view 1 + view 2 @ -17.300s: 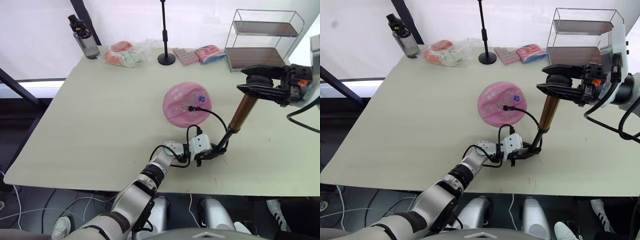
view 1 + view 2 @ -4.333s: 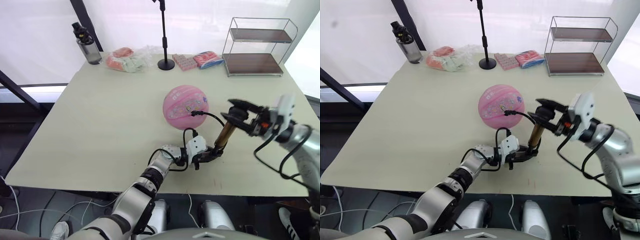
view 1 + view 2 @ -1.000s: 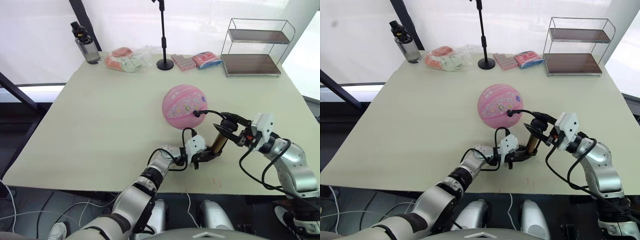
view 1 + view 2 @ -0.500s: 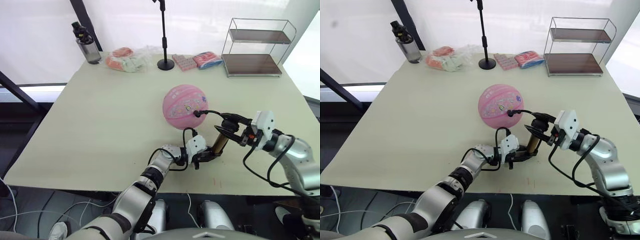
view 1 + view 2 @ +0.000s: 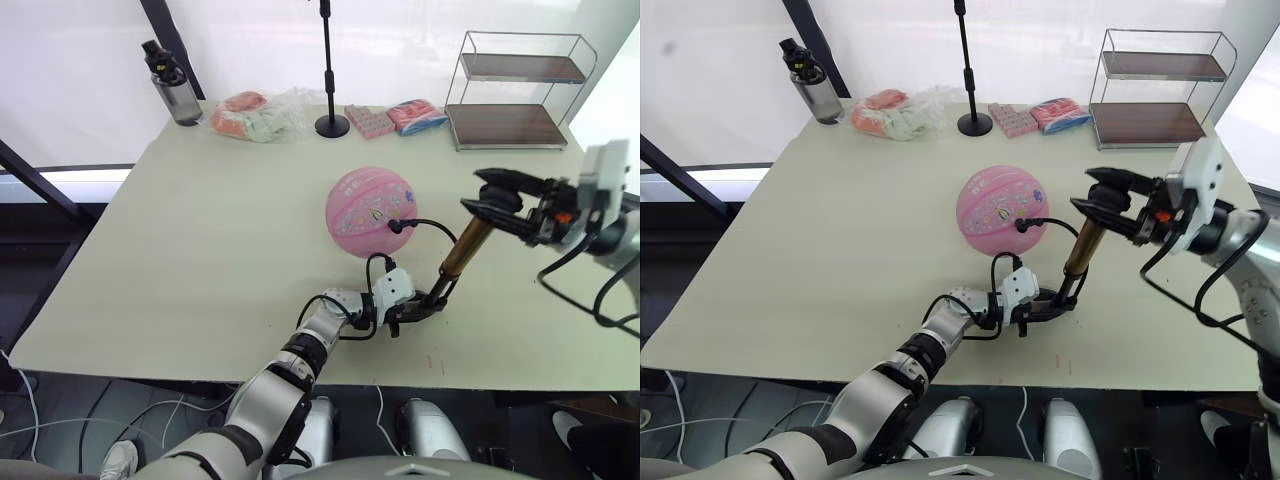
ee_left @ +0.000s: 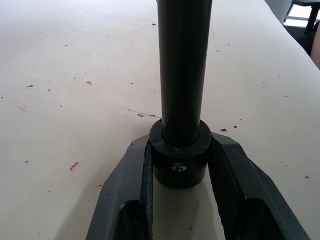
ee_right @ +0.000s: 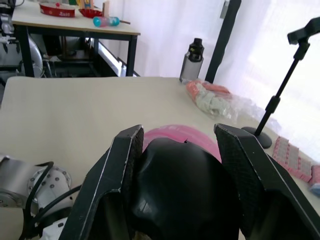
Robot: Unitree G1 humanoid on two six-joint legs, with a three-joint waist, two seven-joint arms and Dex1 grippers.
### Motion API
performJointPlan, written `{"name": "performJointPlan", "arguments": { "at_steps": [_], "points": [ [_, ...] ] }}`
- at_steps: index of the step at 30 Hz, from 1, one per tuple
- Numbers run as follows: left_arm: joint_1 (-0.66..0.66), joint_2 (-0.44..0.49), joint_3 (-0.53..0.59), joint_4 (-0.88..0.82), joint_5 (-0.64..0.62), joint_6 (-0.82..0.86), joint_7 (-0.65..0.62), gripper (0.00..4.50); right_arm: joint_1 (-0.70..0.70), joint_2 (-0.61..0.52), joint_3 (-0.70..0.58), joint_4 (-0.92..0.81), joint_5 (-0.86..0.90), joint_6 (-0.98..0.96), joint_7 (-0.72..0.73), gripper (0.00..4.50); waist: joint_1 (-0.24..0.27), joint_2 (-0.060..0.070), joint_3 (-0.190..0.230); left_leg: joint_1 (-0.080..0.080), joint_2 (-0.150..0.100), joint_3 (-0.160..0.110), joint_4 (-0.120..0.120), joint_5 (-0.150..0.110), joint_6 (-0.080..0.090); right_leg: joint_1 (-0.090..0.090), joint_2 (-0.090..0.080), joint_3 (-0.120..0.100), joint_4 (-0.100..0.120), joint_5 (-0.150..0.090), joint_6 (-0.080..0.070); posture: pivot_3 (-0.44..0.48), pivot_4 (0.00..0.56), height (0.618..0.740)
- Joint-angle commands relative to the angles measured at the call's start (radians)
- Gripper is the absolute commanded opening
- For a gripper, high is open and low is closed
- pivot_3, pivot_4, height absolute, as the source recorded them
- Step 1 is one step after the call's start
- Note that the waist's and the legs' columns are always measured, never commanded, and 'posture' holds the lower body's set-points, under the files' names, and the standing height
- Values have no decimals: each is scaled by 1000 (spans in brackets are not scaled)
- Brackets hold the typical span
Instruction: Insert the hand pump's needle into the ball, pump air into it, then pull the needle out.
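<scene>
The pink ball rests mid-table. The hand pump stands tilted to its right, gold barrel up from a black base. My left gripper is shut on that base, fingers clamping it against the table. My right gripper is shut on the black handle at the pump's upper end, raised above the table. The black hose loops from the base to a small fitting pressed against the ball's right side. The needle itself is hidden there.
At the table's far edge stand a black stand pole, a bottle, a bag of packets, snack packs and a two-tier wire rack. The near table edge runs just below my left gripper.
My right gripper has gone down and back up with the handle, drawing the pump out again. The left gripper, base and ball stay put.
</scene>
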Motion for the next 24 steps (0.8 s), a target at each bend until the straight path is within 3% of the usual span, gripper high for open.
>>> {"name": "performJointPlan", "arguments": {
  "at_steps": [1,8,24],
  "points": [
    [44,35,-17,64,45,53,1,1092,-57,-23,-82,-35,23,-3,-35,1871,-1,0,0,0,0,0,0,0,0,0,0,0,0,0,0,0,150,740],
    [49,36,-12,60,41,58,0,1092,-91,-16,-81,-45,36,26,-51,1871,-1,0,1,-1,0,0,0,0,0,-1,0,0,0,0,0,0,150,740],
    [47,34,-13,62,42,55,8,1092,217,163,137,-13,-166,-131,-9,1871,-7,-6,-4,3,1,0,0,0,0,2,1,0,0,0,0,0,150,740]
  ]
}}
